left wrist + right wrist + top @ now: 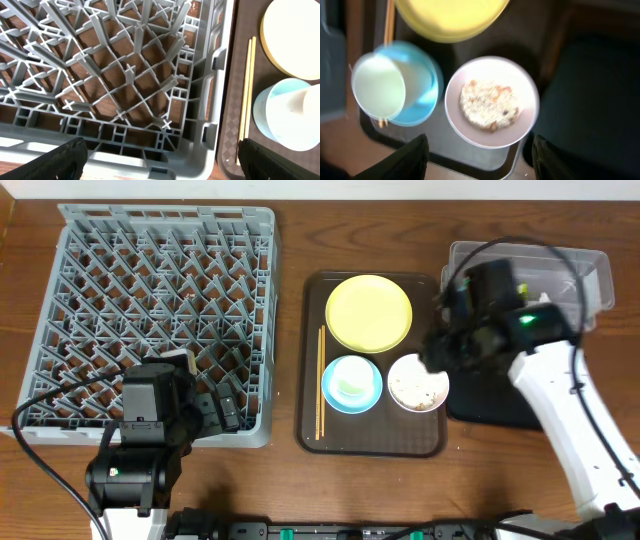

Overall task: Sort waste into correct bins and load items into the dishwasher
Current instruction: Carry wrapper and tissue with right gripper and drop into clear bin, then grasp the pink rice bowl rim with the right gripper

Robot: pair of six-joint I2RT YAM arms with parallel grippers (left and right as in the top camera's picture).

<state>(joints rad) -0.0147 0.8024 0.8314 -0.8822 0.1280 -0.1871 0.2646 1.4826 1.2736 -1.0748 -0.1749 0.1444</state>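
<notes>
Nearest, at the left, the left gripper [162, 150] hung over the near right corner of the rack [160, 280] with its jaws spread wide and nothing between them; the rack's pegs below it stood bare.

To the right of the rack lay the brown tray [370, 442]; the chopsticks [320, 385] ran along its left edge, near to far. In its near half sat the blue bowl [352, 383], with the cup [377, 85] tilted inside it, and just right of that the white bowl [418, 383], holding a clump of crumbs [487, 105]. The right gripper [480, 140] hovered above the white bowl, jaws parted and gripping nothing, both fingers still well above the bowl's rim and not touching it.

Farther back on the tray lay the plate [369, 312]. Right of the tray, the black tray [490, 410] was partly hidden under the right arm; farthest right stood the tub [590, 270].
</notes>
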